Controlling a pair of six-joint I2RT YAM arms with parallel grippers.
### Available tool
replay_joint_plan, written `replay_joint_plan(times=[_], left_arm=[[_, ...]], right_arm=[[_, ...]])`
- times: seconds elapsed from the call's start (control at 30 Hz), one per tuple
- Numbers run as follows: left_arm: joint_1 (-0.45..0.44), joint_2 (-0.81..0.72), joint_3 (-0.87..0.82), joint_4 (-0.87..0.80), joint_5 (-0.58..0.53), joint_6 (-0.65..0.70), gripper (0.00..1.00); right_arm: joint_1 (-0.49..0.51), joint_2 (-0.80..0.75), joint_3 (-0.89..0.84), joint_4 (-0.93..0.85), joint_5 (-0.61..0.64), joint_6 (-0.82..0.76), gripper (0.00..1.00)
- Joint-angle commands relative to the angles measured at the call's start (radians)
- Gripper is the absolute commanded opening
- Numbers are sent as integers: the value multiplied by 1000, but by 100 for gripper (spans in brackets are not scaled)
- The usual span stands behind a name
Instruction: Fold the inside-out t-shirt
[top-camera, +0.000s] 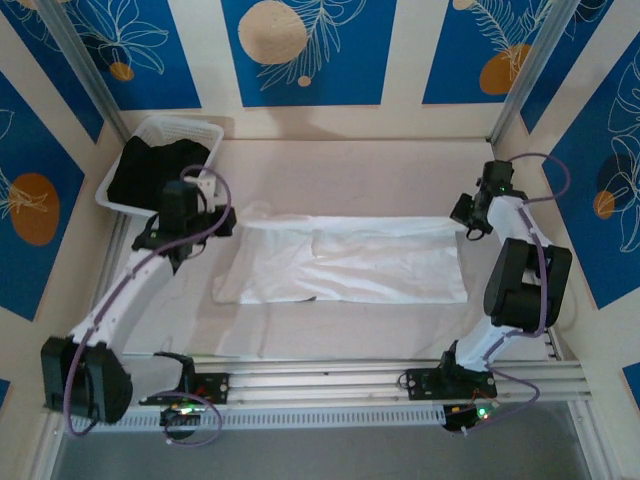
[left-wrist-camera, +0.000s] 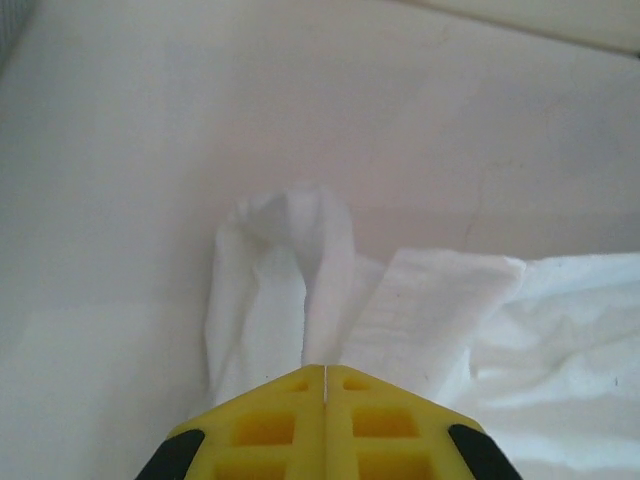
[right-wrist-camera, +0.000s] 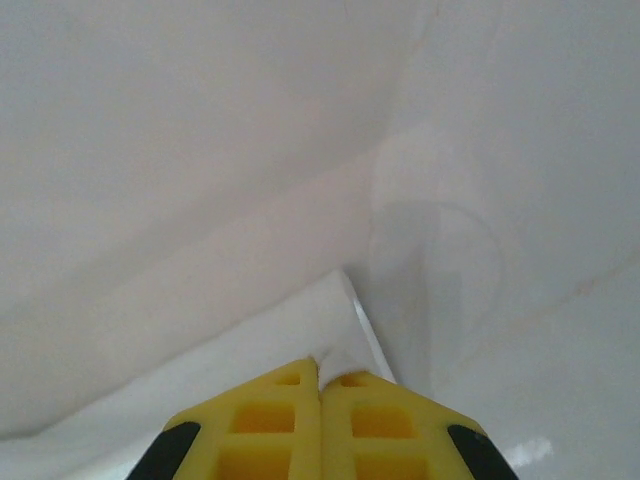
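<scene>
- The table (top-camera: 350, 165) has a pale, off-white top, lightly creased near its front edge, with the inside-out t-shirt (top-camera: 345, 262) lying across its middle as a wide, mostly flat white band.
- The left gripper (top-camera: 228, 218) sits at the t-shirt's far-left corner. In the left wrist view its yellow fingers (left-wrist-camera: 270, 425) are pressed together with none of the white cloth (left-wrist-camera: 320, 290) between them, so the left gripper (left-wrist-camera: 325, 372) is empty.
- The right gripper (top-camera: 463, 222) sits at the t-shirt's far-right corner. In the right wrist view the right gripper (right-wrist-camera: 320, 365) is closed tight on a small corner of the cloth (right-wrist-camera: 345, 320).
- A white basket (top-camera: 185, 122) stands beyond the t-shirt's left end, in the table's far-left corner, with a black garment (top-camera: 155, 170) heaped inside it.
- On the near side of the t-shirt, an aluminium rail (top-camera: 330, 385) carries both arm bases.
- Behind and to either side of the t-shirt, cream walls bear blue panels (top-camera: 300, 50) with pale leaf drawings and orange discs. Slanted metal posts (top-camera: 85, 70) stand at the corners.
</scene>
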Motion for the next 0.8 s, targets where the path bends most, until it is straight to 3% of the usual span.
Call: replay_joint_plan(times=[0.0, 0.2, 0.27, 0.33, 0.4, 0.57, 0.7, 0.77], left_arm=[[-21, -103, -126, -11, 24, -88, 0], [-27, -120, -309, -1, 22, -146, 0], [-28, -102, -324, 9, 38, -151, 11], [-27, -91, -314, 3, 45, -146, 30], [-27, -96, -289, -2, 25, -132, 38], [-26, -28, -204, 98, -61, -138, 47], [-39, 222, -42, 145, -34, -93, 51], [-92, 323, 53, 126, -93, -10, 54]], right_arm=[[-2, -56, -81, 48, -24, 66, 6], [2, -79, -192, 100, -2, 137, 17], [9, -106, -199, 98, 38, 149, 27], [20, -164, -214, 103, 84, 153, 39], [50, -237, -234, 129, 108, 141, 46], [281, -351, -281, 250, 106, 35, 53], [474, -252, -228, 272, 30, 25, 54], [535, -172, -179, 246, 24, 35, 54]])
